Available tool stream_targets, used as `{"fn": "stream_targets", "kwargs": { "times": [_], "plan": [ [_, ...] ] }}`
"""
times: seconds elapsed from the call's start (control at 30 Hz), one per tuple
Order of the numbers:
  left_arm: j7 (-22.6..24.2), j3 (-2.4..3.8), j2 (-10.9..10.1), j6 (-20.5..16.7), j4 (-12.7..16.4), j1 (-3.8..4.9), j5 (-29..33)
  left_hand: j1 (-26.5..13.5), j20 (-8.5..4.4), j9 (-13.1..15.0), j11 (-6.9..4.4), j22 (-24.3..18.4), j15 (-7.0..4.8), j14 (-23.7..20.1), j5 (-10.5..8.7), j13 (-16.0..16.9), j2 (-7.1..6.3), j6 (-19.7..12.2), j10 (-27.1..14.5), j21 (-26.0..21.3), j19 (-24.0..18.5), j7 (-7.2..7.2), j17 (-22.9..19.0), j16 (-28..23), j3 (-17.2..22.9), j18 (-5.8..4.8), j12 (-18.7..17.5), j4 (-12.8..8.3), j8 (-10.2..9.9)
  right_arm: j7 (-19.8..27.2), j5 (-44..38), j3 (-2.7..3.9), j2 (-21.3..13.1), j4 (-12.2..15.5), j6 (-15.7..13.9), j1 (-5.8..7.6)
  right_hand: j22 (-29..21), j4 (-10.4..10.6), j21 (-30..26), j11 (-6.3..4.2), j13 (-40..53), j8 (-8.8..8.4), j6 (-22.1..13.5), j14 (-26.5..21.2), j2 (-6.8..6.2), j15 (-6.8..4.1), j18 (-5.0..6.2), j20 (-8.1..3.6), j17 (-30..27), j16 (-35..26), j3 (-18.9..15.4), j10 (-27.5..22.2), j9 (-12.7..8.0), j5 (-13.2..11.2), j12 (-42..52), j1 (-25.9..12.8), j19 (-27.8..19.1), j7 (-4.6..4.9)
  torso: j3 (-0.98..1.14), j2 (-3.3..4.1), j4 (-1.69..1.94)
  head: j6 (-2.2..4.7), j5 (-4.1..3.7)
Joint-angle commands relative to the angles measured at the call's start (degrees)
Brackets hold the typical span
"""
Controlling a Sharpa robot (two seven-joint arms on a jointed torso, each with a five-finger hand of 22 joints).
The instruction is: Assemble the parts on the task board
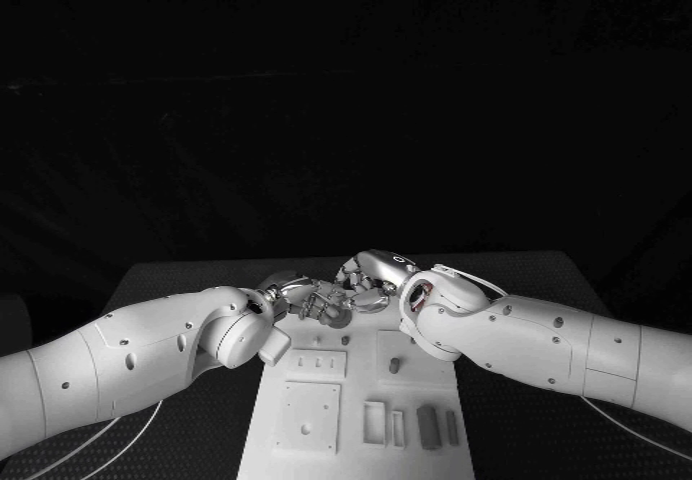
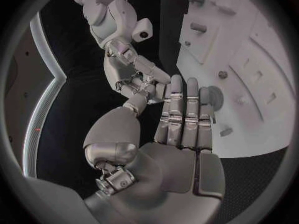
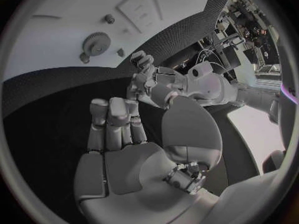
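The white task board [image 1: 361, 400] runs down the middle of the black table. Both hands meet over its far end. My left hand [image 1: 310, 298] holds its fingers [image 2: 184, 114] straight and together, with nothing in the palm. My right hand [image 1: 372, 275] has its fingers [image 3: 115, 117] curled in, and I see no part in them. Its fingertips reach close to the left hand's fingertips [image 2: 142, 87]. A grey gear [image 3: 95, 42] lies on the board beneath the hands, partly hidden behind the left fingers [image 2: 214, 97]. Two grey bars [image 1: 428, 425] lie at the board's near right.
Small pegs [image 3: 109, 18] and studs [image 2: 222, 74] stand on the board around the gear. Raised square plates [image 1: 310, 415] and narrow slots [image 1: 375, 420] fill the board's near half. Black table surface [image 1: 548, 440] lies on both sides of the board.
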Motion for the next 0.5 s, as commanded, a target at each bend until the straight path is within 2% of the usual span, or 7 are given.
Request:
{"fn": "stream_targets", "kwargs": {
  "times": [0.03, 0.27, 0.5],
  "plan": [
    [0.6, 0.12, 0.0, 0.1, 0.1, 0.05, -0.1, 0.3, -0.16, 0.0, -0.06, 1.3, -0.19, -0.2, -0.15, 0.1, -0.56, 0.3, -0.2, 0.4, -0.4, 0.23, -0.1, 0.4, 0.4, -0.86, 0.4, -0.2, -0.2, -0.3, -0.2, -0.05, -0.1, -0.1, 0.9, -0.12, 0.1, -0.1, -0.1, 0.15, 0.1, 1.02, 3.4, 0.1, 0.24, -0.36, 1.69, -0.25, -0.1, -0.1, 0.3, 0.4, 0.9, 0.4, -0.3, 0.1, 0.1, 1.60, -0.02, -0.01, 0.02, -0.06, -0.04],
    [0.4, 0.12, -0.1, 0.1, 0.1, -0.01, -0.3, 1.8, 0.03, 0.1, 0.01, 1.4, -0.08, -0.4, 0.40, 0.3, -1.11, 0.1, -0.5, 0.6, -0.9, 0.31, -0.2, 0.5, 0.9, -0.86, 0.5, -0.9, -0.3, -0.3, -0.2, -0.05, -0.2, -0.1, 0.8, -0.12, 0.1, 0.0, -0.1, 0.13, 0.1, 1.02, 3.5, 0.1, 0.23, -0.37, 1.69, -0.26, -0.1, -0.1, 0.3, 0.5, 0.8, 0.5, -0.3, 0.1, 0.1, 1.59, -0.01, 0.02, -0.01, -0.12, -0.03],
    [0.2, 0.12, 0.0, 0.3, 0.1, -0.08, -0.3, 3.5, 0.15, 0.2, 0.02, 1.4, -0.04, -0.5, 0.71, 0.4, -0.63, 0.1, -0.6, 0.7, -1.2, 0.31, -0.3, 0.7, 1.4, -0.86, 0.6, -1.4, -0.3, -0.3, -0.1, -0.05, -0.2, -0.1, 0.9, -0.12, 0.1, 0.0, -0.1, 0.12, 0.2, 1.02, 3.5, 0.1, 0.21, -0.38, 1.69, -0.28, -0.1, -0.1, 0.3, 0.5, 0.8, 0.6, -0.4, 0.0, 0.2, 1.58, -0.01, 0.01, 0.02, -0.10, -0.09]
  ]
}}
